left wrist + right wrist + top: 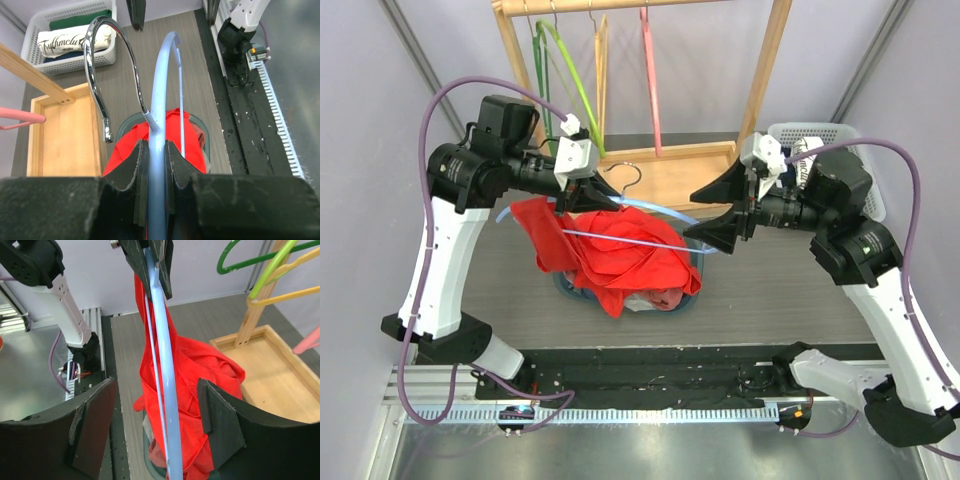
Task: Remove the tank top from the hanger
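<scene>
While the left gripper (pixel 576 192) has its fingers clamped on the pale blue hanger (pixel 655 209) just below the chrome hook (pixel 102 65), we find the right gripper (pixel 713 214) with fingers spread wide, straddling the hanger's far arm without touching it. The red tank top (pixel 625 262) hangs from the other arm, its bulk sagging toward the bench (pixel 790 290). Risk: closing the right fingers here grips only bare plastic — any pull then twists the hanger in the left grasp, or snags a strap on the other arm's tip.
</scene>
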Tool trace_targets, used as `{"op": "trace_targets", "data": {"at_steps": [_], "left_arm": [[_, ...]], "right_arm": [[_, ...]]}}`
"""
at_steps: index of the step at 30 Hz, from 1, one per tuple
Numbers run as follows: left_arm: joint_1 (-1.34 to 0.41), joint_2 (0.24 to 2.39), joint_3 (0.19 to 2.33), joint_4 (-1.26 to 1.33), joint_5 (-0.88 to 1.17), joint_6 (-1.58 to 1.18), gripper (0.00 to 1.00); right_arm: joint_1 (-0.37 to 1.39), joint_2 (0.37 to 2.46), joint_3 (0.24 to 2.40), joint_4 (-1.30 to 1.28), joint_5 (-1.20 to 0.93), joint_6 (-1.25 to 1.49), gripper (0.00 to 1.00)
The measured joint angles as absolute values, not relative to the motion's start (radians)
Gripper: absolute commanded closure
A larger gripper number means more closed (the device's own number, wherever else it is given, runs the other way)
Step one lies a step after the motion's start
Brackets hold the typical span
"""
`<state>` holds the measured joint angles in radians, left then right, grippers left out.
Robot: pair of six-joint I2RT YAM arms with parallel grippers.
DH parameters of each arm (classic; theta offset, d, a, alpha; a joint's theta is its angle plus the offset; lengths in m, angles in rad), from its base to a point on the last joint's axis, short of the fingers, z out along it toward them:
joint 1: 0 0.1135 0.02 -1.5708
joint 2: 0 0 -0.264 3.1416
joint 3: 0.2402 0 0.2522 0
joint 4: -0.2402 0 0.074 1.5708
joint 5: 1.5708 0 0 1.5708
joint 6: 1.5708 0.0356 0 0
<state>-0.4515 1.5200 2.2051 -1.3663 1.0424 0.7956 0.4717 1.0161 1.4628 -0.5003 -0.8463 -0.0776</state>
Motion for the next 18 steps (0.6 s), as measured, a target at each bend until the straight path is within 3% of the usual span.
{"op": "trace_targets", "data": {"at_steps": [9,13,14,17,18], "left_arm": [[-0.458,1.521,2.238,-1.367,1.079,0.742,1.0],[-0.458,1.521,2.241,-1.367,1.085,0.74,1.0],[-0.458,1.521,2.242,-1.367,1.085,0.74,0.99],[-0.458,1.522,2.243,-1.366,1.091,0.736,0.99],[-0.458,1.523,2.243,-1.368,1.098,0.739,0.99]], "right_arm": [[0.559,1.1,1.489,-0.601,-0.797,-0.105,0.45],[0.559,1.102,1.494,-0.622,-0.78,-0.111,0.72],[0.559,1.102,1.498,-0.623,-0.778,-0.112,0.86],[0.56,1.093,1.502,-0.626,-0.783,-0.117,0.98],[0.562,1.086,1.503,-0.628,-0.779,-0.117,0.98]]}}
